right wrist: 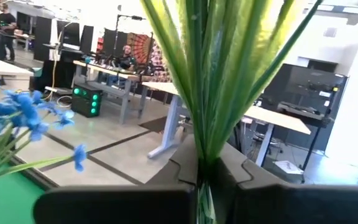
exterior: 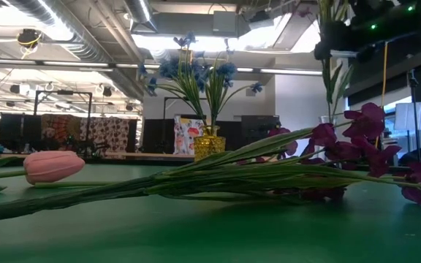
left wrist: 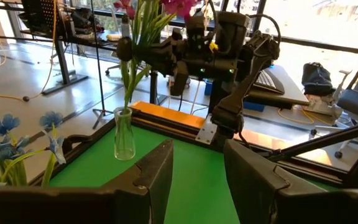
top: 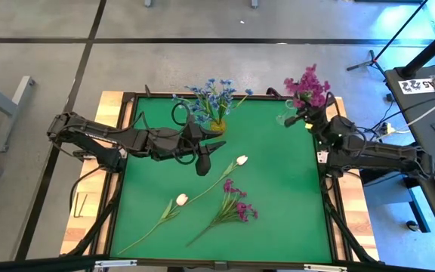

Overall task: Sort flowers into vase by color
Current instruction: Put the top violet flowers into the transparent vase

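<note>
Right tool pinching magenta stems over the clear vase!
Right tool (top: 302, 115) grips the magenta flowers (top: 306, 85) above the clear vase (left wrist: 124, 134) at the worktop's (top: 278, 174) far right corner; left tool (top: 202, 162) hangs spread mid-worktop; two white tulips (top: 241, 160) and a magenta bunch (top: 236, 205) lie loose.

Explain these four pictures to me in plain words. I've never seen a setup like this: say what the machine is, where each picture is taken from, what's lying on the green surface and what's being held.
This is a robot with two dark arms at a green table. One picture looks straight down from above, one looks level across the tabletop, and the other two come from cameras on each wrist.

The right gripper is shut on a bunch of magenta flowers, holding the stems above a clear glass vase at the far right corner. The left gripper is open and holds nothing, near the table's middle.

Blue flowers already stand in a gold vase. Lying loose on the table are two white tulips and one more magenta stem.
</note>
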Available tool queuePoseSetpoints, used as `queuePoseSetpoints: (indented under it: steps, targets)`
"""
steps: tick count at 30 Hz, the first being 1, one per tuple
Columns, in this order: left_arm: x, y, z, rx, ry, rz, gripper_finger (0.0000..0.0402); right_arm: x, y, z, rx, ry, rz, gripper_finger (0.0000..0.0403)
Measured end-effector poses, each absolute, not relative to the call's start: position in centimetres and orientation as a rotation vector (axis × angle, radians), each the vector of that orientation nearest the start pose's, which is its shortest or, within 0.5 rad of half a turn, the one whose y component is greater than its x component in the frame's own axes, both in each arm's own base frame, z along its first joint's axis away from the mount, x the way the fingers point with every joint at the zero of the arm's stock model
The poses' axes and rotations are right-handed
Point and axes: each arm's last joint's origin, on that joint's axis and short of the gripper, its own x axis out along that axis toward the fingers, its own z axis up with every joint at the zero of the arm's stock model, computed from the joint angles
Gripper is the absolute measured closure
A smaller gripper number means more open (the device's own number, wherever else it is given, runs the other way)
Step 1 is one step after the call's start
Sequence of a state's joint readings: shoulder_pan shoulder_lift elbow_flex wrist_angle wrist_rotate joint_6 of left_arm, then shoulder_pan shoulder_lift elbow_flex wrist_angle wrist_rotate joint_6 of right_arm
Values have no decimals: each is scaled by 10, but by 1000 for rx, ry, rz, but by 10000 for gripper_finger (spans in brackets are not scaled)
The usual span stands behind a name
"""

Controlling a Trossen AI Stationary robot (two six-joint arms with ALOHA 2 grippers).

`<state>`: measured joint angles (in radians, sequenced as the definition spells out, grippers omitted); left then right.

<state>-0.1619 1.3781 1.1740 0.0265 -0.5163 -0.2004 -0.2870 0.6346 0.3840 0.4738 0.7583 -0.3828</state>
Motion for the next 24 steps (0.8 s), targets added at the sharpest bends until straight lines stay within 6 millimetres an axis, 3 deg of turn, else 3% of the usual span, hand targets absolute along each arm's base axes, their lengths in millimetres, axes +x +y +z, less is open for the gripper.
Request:
queuePoseSetpoints:
  steps: [17,24]
  targets:
    - [311,-36,355,-139,133,369,263,134,-71,262,-256,96,-1039,368]
    - [311,-36,355,-145,132,369,263,135,-70,268,-248,19,-1001,379]
